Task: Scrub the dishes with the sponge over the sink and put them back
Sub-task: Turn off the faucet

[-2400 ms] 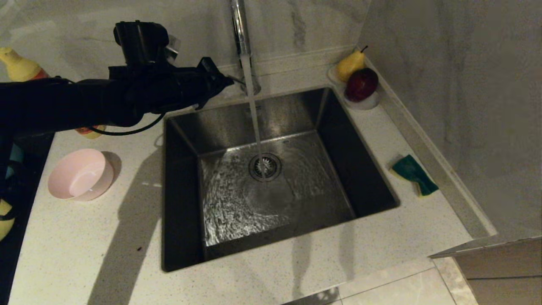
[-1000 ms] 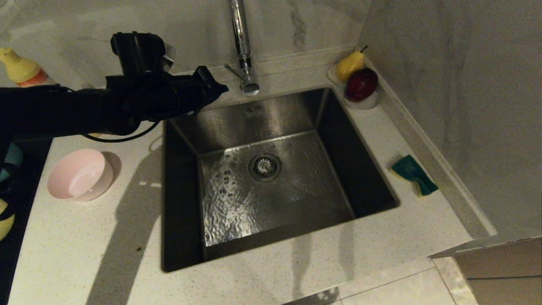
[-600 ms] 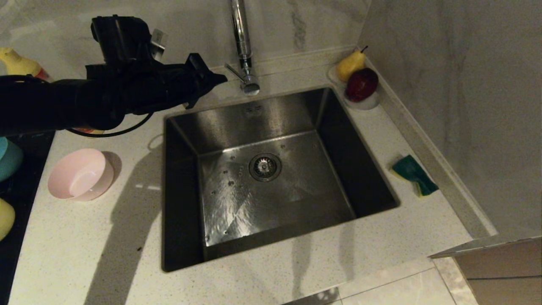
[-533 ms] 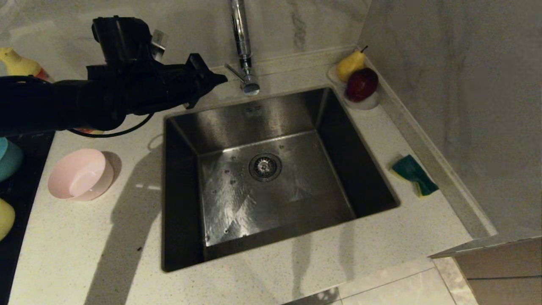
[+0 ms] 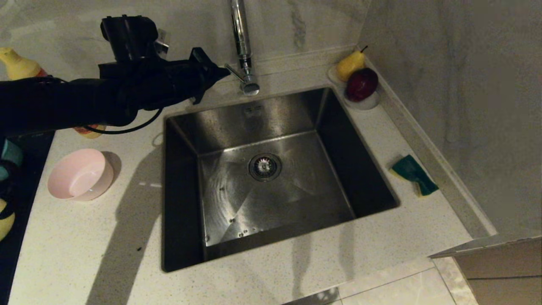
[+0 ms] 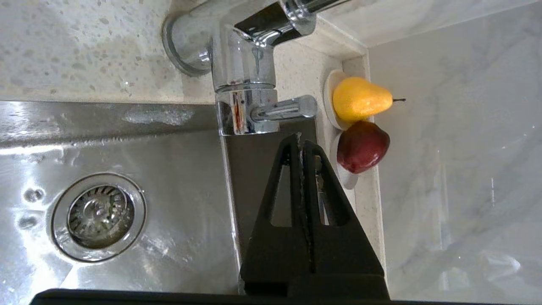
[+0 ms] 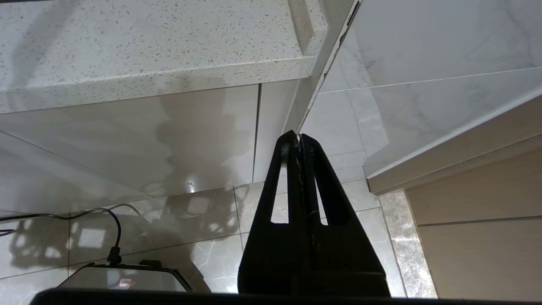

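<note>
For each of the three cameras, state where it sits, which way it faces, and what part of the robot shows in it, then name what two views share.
Head view: high on the robot, looking down on the sink; the left arm reaches toward the tap.
Left wrist view: behind the shut left gripper, facing the tap lever, drain and fruit dish.
Right wrist view: behind the shut right gripper, low beside the counter, facing the floor.
Shared: head and left wrist views both show tap, sink and fruit dish.
</note>
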Tool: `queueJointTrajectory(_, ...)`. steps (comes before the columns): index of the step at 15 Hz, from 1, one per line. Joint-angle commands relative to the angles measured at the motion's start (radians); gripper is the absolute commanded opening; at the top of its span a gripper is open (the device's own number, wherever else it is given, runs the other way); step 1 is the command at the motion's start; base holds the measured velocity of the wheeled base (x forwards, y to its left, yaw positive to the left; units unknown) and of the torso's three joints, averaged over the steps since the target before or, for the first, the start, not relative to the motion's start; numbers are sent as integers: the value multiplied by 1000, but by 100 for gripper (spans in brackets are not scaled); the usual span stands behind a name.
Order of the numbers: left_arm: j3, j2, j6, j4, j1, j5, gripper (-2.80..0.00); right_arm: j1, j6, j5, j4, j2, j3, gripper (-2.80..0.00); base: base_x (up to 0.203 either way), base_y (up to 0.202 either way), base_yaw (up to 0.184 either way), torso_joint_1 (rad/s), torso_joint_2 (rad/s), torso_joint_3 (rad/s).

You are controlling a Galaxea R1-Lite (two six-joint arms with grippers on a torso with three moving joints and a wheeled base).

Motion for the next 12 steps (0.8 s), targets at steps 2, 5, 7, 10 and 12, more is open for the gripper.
queueJointTrajectory(2, -13, 47, -5, -22, -1, -2, -280, 0, -1, 0, 0, 0, 0, -280, 0, 0, 0, 0, 0, 0)
queueJointTrajectory(5, -13, 77, -18, -102, -1, 7, -280, 0, -1, 1, 0, 0, 0, -280, 0, 0, 0, 0, 0, 0)
queueJointTrajectory(7, -16, 80, -24, -108, -1, 17, -280, 0, -1, 1, 0, 0, 0, -280, 0, 0, 0, 0, 0, 0)
queueJointTrajectory(10, -15, 104, -40, -171, -1, 46, -280, 0, -1, 1, 0, 0, 0, -280, 0, 0, 0, 0, 0, 0)
queueJointTrajectory(12, -16, 110, -42, -200, -1, 81, -280, 0, -1, 1, 0, 0, 0, -280, 0, 0, 0, 0, 0, 0)
